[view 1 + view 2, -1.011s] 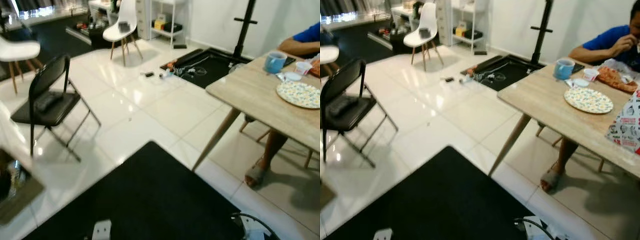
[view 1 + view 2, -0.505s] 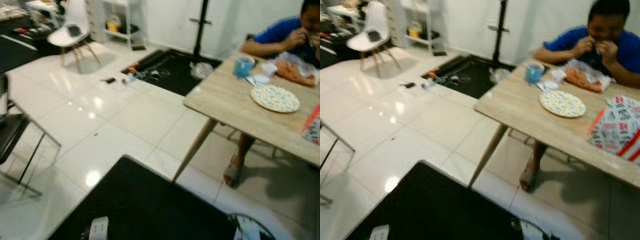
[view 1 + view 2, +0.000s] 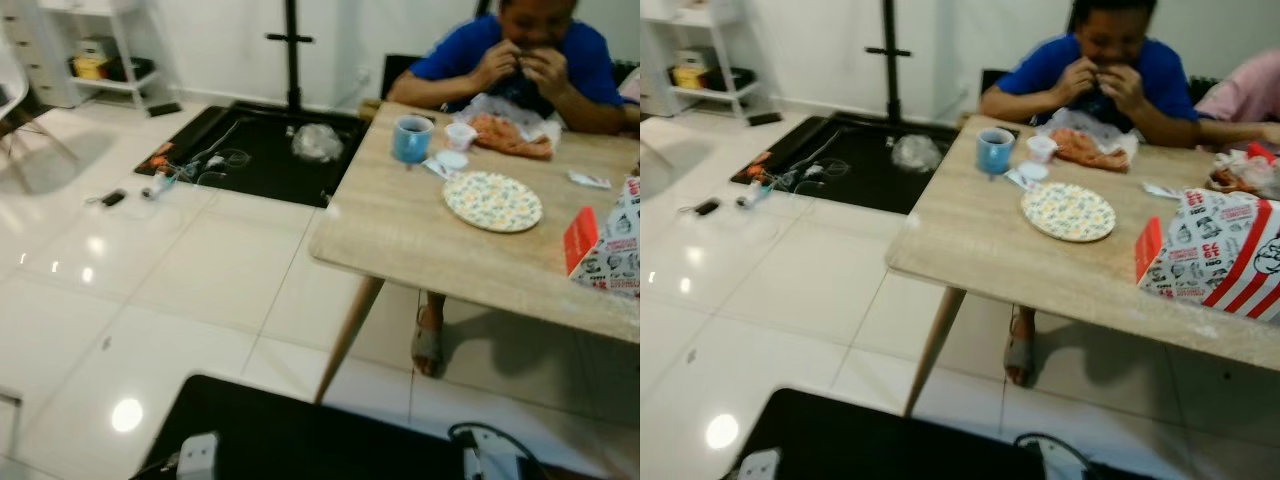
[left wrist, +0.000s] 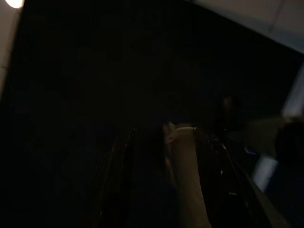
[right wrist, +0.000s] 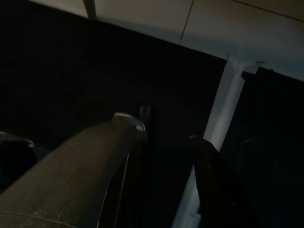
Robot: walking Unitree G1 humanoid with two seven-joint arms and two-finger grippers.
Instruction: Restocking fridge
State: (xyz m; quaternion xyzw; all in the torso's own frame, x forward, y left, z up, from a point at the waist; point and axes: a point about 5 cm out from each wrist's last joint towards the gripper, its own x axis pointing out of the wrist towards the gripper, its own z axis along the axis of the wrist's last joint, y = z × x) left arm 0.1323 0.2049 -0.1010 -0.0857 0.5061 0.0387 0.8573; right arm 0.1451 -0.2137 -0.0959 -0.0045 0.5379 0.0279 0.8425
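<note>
No fridge or stock item can be made out in the eye views. In the dim left wrist view, my left gripper [image 4: 171,156] hangs over a black mat [image 4: 95,71], with a pale shape beside it that I cannot identify. My right gripper [image 5: 166,147] also hangs over the black mat [image 5: 71,71], open, with only mat showing between its fingers. A white strip [image 5: 223,114] lies on the mat just beyond it.
A wooden table [image 3: 400,220] on slanted legs stands ahead to the right, bearing a blue cup [image 3: 411,139], a patterned plate [image 3: 492,200] and a red-and-white box [image 3: 1215,255]. A person [image 3: 1110,60] sits eating behind it. Cables lie on a far mat [image 3: 260,150]. A black mat [image 3: 300,440] is at my feet.
The whole view has swung to the right: the black folding chair and white chairs have almost left the picture, and the table with the seated person has come to the middle.
</note>
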